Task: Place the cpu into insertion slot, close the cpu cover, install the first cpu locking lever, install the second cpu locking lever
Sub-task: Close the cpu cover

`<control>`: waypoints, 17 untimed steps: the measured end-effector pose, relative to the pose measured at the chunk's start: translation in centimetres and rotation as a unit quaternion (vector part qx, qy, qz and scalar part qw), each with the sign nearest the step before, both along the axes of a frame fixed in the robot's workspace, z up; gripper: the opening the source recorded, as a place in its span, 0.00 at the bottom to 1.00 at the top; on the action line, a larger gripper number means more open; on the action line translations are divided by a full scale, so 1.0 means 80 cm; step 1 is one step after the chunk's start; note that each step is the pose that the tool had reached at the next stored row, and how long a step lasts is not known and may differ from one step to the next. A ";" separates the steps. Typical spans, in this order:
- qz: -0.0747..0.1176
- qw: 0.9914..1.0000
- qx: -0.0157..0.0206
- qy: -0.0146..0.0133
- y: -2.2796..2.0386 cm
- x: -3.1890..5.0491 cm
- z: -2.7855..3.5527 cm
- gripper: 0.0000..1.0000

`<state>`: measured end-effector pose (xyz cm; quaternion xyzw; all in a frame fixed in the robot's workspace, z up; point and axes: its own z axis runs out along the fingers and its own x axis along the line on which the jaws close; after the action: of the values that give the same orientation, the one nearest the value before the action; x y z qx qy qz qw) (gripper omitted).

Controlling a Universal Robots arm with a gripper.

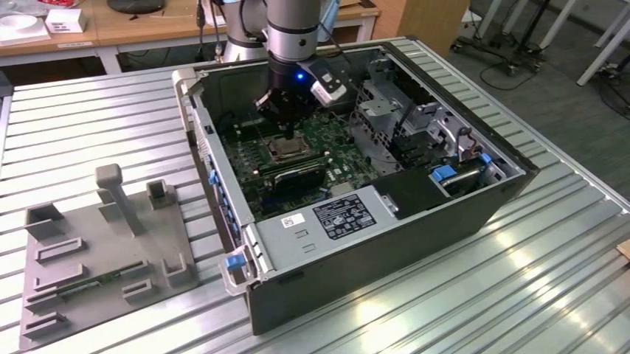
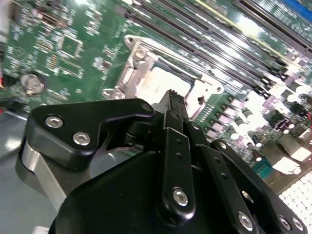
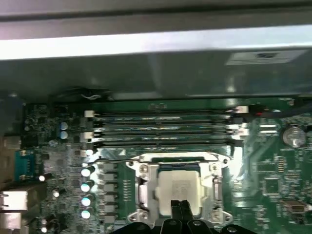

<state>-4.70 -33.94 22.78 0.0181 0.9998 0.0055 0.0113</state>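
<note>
The cpu (image 3: 183,184) lies flat in the insertion slot (image 1: 288,153) on the green board, its pale metal top showing. The silver cpu cover (image 3: 146,187) frames the chip and looks folded down around it. My gripper (image 3: 180,205) hangs just above the chip's near edge, shut, fingertips pressed together with nothing between them. In the second wrist view the gripper (image 2: 173,95) points down at the cpu (image 2: 165,80) inside the cover (image 2: 139,51). In the exterior view the gripper (image 1: 286,137) reaches down into the open computer case. I can make out one of the locking levers, faintly, but I cannot make out the other for sure.
Long black memory slots (image 3: 161,131) run just beyond the socket. The case wall (image 1: 202,125) and a drive cage (image 1: 394,118) flank the board. A labelled power supply (image 1: 340,217) sits at the case front. A grey fixture plate (image 1: 99,251) lies on the ribbed table at the exterior view's left.
</note>
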 end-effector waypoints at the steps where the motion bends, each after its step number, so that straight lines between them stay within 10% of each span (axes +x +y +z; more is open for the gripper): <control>1: 0.000 1.000 0.000 0.000 0.0001 -0.003 -0.0008 0.11; 17: -0.001 1.000 0.006 0.000 0.0000 -0.015 -0.0045 0.11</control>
<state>-5.86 -33.94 22.42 0.0193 0.9997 0.0116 0.0115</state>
